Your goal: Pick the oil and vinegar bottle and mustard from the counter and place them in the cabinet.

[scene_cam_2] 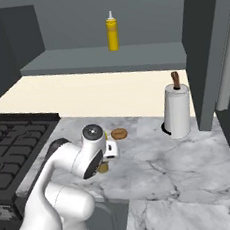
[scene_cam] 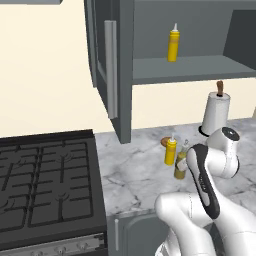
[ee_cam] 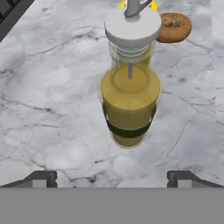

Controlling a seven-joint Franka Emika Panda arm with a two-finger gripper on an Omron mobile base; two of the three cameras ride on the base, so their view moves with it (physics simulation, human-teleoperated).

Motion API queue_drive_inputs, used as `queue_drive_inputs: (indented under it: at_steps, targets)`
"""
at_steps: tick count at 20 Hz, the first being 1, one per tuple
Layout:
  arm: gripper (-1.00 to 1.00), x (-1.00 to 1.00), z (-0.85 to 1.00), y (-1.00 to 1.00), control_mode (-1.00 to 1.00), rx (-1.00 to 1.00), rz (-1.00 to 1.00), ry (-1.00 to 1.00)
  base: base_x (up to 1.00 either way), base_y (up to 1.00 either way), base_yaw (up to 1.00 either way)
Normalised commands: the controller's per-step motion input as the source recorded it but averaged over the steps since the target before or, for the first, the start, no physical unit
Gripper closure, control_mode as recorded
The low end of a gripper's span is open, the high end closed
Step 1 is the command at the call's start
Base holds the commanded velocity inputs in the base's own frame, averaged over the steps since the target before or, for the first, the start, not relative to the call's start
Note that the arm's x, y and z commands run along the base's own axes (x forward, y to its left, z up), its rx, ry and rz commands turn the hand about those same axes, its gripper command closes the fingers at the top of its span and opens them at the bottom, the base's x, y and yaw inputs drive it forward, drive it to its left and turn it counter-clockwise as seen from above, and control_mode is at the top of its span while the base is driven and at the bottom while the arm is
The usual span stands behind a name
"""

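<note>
The oil and vinegar bottle (ee_cam: 129, 103), olive-brown with a dark band and a pale spout, stands upright on the marble counter (ee_cam: 52, 87). My gripper (ee_cam: 113, 179) hangs beside it, open, with a fingertip (ee_cam: 43, 178) well out to either side and nothing between them. In the left base view the oil and vinegar bottle (scene_cam: 180, 164) is half hidden by my arm. The mustard (scene_cam: 171, 151), a yellow squeeze bottle, stands just behind it on the counter (scene_cam: 140, 170). The cabinet (scene_cam: 190, 70) hangs open above, with a matching yellow bottle (scene_cam: 173, 44) on its shelf.
A brown doughnut (ee_cam: 174, 27) lies beyond the bottles. A paper towel roll (scene_cam: 216, 112) stands at the back right of the counter. The black gas stove (scene_cam: 45, 180) is on the left. The cabinet door (scene_cam: 111, 70) hangs open over the counter's left end.
</note>
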Motion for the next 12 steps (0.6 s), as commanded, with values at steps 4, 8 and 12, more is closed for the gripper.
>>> queue_drive_inputs:
  at_steps: [4, 8, 12]
  targets:
    - [-1.00, 0.20, -0.08, 0.00, -1.00, 0.06, 0.00, 0.00, 0.00, 0.00, 0.00]
    - [-1.00, 0.27, -0.07, -0.02, -1.00, 0.03, 0.00, 0.00, 0.00, 0.00, 0.00]
    - [-1.00, 0.28, -0.06, -0.07, -1.00, 0.03, 0.00, 0.00, 0.00, 0.00, 0.00]
